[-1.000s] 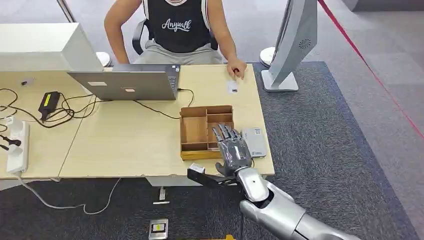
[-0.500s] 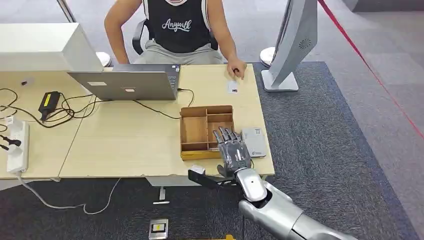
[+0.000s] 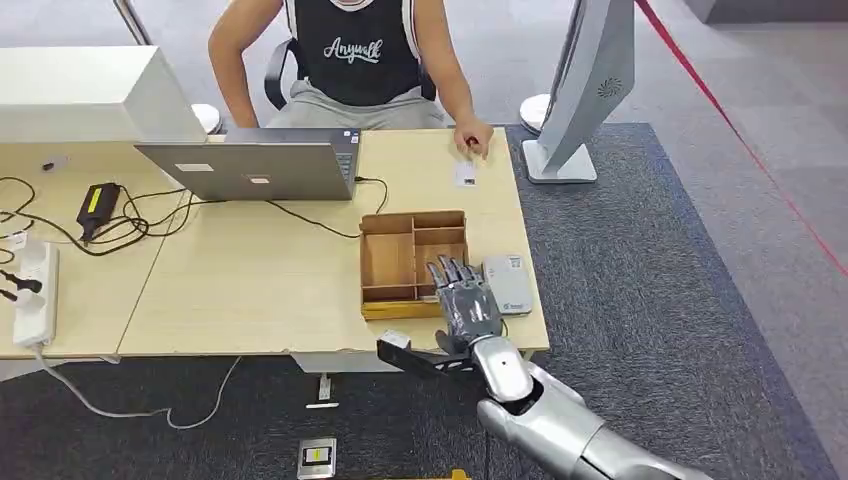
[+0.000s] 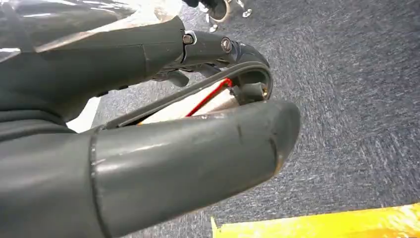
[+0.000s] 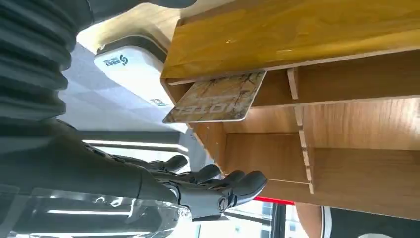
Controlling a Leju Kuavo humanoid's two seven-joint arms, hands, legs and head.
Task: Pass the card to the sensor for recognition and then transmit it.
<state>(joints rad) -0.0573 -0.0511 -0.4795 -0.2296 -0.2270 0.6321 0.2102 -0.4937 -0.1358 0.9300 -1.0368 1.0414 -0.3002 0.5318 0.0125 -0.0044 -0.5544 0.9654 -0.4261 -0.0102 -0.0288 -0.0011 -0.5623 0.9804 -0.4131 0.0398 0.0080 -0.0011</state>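
On the table's near right corner: the right hand (image 3: 465,300) hovers over the wooden tray (image 3: 391,262), fingers straight and spread, holding nothing.
Card: the card (image 5: 216,98) is a thin rectangle with rounded corners, a mottled tan-and-brown face and pale lettering too skewed to read; in the right wrist view it leans in one compartment of the tray, one end sticking out past the rim.
Sensor: one pale grey reader (image 3: 508,283) lies flat just beside the tray, at 3 o'clock from it.
Counts: one tray with several compartments, one laptop (image 3: 253,168) at 10 o'clock from the tray, one white power strip (image 3: 33,294) at the table's left end.
Person: one person (image 3: 352,58) sits at 12 o'clock, a hand resting on the table's far edge.
Hard to make out: in the head view the right hand covers the card's compartment; a small white item (image 3: 464,175) near the person's hand may be a second card.
Left hand: the left hand (image 4: 148,144) hangs over carpet with fingers open; I cannot tell whether it holds anything.
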